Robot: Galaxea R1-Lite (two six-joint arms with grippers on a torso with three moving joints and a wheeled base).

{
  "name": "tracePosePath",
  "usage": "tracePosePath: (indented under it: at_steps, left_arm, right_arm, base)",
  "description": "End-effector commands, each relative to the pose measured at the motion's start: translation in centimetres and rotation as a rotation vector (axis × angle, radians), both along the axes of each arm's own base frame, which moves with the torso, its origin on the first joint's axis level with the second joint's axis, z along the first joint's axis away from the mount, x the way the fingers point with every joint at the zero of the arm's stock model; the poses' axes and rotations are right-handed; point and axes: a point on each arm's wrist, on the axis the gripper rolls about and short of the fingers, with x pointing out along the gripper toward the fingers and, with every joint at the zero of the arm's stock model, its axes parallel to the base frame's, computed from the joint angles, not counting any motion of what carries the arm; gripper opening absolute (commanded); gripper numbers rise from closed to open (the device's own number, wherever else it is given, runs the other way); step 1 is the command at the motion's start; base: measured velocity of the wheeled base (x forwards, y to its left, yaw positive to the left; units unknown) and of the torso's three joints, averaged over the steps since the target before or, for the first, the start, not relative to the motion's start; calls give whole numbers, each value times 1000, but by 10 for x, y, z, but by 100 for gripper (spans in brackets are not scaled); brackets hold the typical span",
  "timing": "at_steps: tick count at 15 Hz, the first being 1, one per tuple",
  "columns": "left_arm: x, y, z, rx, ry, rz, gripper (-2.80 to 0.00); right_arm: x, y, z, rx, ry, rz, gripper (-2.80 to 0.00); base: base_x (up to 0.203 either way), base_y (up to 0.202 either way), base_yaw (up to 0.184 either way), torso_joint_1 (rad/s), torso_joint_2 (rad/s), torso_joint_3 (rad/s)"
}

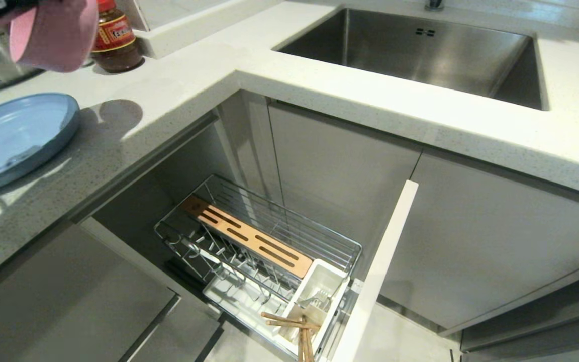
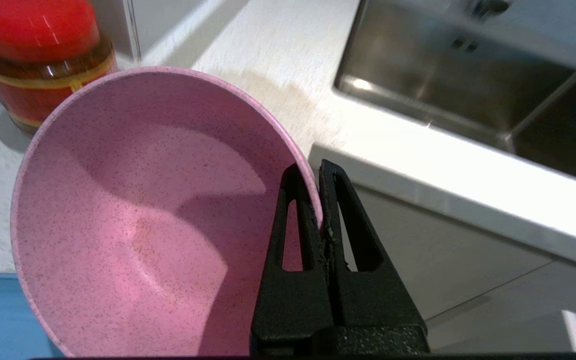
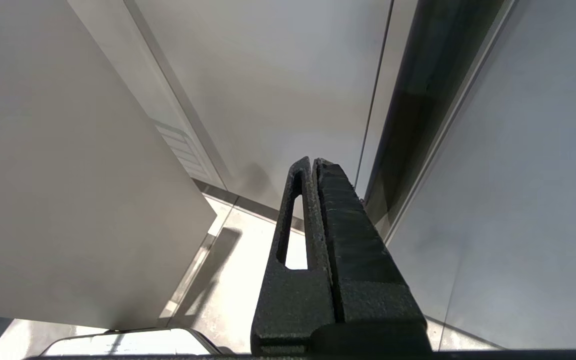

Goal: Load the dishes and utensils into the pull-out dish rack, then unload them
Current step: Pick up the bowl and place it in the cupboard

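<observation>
The left gripper [image 2: 316,172] is clamped on the rim of the matte pink round bowl [image 2: 143,215], holding it tilted in the air above the far left of the white speckled countertop [image 1: 209,75], just beside a red-lidded sauce jar [image 1: 113,37]. The round, shallow light-blue plate [image 1: 13,138] lies on the counter nearer, at the left edge. Down in the open chrome wire pull-out dish rack [image 1: 269,221], the light wooden chopsticks [image 1: 289,322] and slim silver metal fork [image 1: 317,300] sit in the white cup at its near end, while the right gripper [image 3: 313,165] is parked low with fingers pressed together on nothing.

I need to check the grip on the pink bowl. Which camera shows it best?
The left wrist view: the left gripper pinches the pink bowl by its rim. The head view catches only its outside; the right wrist view shows none of it.
</observation>
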Motion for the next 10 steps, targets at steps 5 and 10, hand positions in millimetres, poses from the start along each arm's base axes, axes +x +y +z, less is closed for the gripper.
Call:
tracePosePath:
  at_steps: [5, 10]
  left_arm:
    - [-73, -4, 14, -134, -97, -211, -280]
    - [-70, -34, -17, -259, 108, -318, -280]
  right_arm:
    - [0, 0, 0, 0, -5, 0, -280]
    - [0, 0, 0, 0, -5, 0, -280]
  base:
    - [0, 0, 0, 0, 0, 0]
    - [0, 0, 0, 0, 0, 0]
